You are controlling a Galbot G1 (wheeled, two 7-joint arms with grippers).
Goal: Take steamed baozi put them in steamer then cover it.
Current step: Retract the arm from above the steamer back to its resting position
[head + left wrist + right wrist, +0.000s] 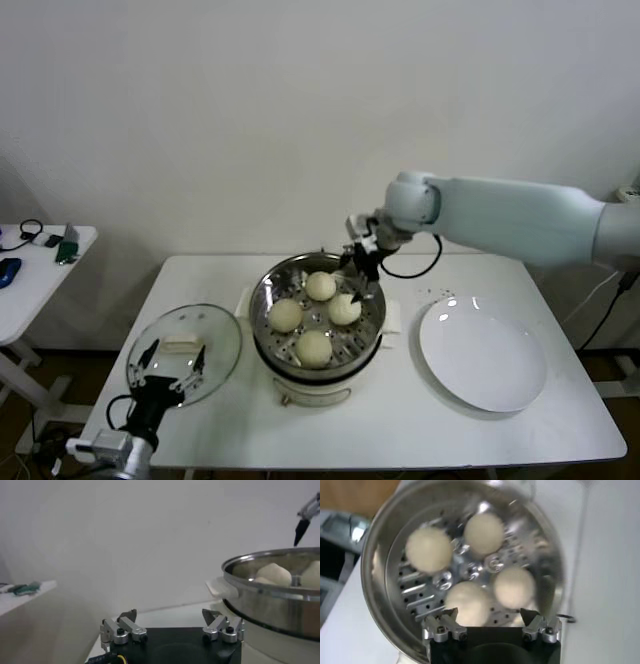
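Note:
The steamer (257,312) stands mid-table with several cream-white baozi on its perforated tray, one of them (345,309) right under my right gripper (360,277). That gripper hangs open just above the pot's far right side, holding nothing. The right wrist view looks straight down into the steamer (375,555), with a baozi (468,602) just beyond the open right gripper (489,615). The cover (215,345), a glass lid with a cream handle, lies flat on the table left of the pot. My left gripper (172,368) waits open at the lid's near edge. The left gripper (169,613) faces the room's wall.
A flat white plate (483,355) lies right of the steamer with nothing on it. A small white side table (40,250) with a few items stands off to the far left. The right arm reaches in from the right, above the plate's far side.

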